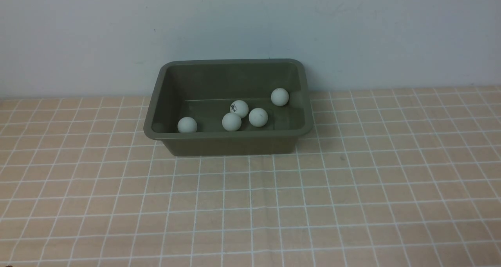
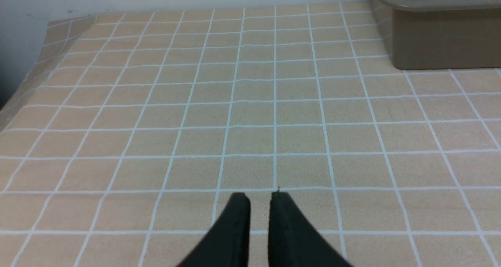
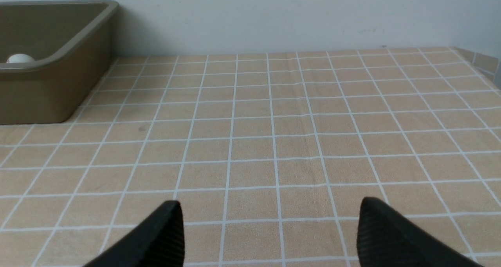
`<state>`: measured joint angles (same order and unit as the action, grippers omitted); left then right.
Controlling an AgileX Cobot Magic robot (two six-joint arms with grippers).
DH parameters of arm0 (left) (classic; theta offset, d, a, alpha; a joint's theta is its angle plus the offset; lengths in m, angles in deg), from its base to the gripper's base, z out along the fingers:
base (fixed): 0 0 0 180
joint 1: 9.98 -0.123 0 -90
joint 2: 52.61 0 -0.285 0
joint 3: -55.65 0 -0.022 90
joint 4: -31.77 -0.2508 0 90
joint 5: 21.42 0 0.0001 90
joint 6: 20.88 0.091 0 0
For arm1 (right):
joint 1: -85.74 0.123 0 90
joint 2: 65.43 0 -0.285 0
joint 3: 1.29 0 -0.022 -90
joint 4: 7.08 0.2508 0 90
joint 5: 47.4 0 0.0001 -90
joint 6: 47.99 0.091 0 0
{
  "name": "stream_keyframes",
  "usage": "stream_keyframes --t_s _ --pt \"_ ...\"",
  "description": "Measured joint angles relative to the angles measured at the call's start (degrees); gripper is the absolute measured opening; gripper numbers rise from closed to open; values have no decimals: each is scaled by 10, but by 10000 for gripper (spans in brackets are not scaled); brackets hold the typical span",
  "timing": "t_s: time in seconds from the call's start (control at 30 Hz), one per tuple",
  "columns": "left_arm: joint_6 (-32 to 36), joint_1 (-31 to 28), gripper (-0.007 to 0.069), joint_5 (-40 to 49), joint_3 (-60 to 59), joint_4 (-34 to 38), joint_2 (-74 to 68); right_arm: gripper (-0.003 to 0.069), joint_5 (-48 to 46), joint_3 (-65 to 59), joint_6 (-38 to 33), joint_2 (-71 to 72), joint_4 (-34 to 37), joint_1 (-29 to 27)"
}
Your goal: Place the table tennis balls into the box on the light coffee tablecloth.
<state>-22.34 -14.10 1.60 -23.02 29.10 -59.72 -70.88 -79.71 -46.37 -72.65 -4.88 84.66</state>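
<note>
The olive-green box stands on the light coffee tablecloth near the back wall. Several white table tennis balls lie inside it; one ball carries a dark logo, another rests at the far right, and another at the near left. Neither arm shows in the front view. In the left wrist view my left gripper hangs over bare cloth, shut and holding nothing, with the box far off. My right gripper is open and empty over the cloth, away from the box.
A pale wall runs right behind the box. The cloth's left edge drops off in the left wrist view. Its right edge slopes down at the far corner in the right wrist view.
</note>
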Motion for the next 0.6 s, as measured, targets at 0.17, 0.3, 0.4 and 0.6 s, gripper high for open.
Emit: stream_keyframes --t_s 0.17,0.3,0.4,0.6 --pt "0 0 25 0 0 0 0 534 0 0 0 0 0 0" --pt "0 0 25 0 0 0 0 534 1 0 0 0 -2 0" --pt "0 0 25 0 0 0 0 534 1 0 0 0 -2 0" --pt "0 0 25 0 0 0 0 534 1 0 0 0 -4 0"
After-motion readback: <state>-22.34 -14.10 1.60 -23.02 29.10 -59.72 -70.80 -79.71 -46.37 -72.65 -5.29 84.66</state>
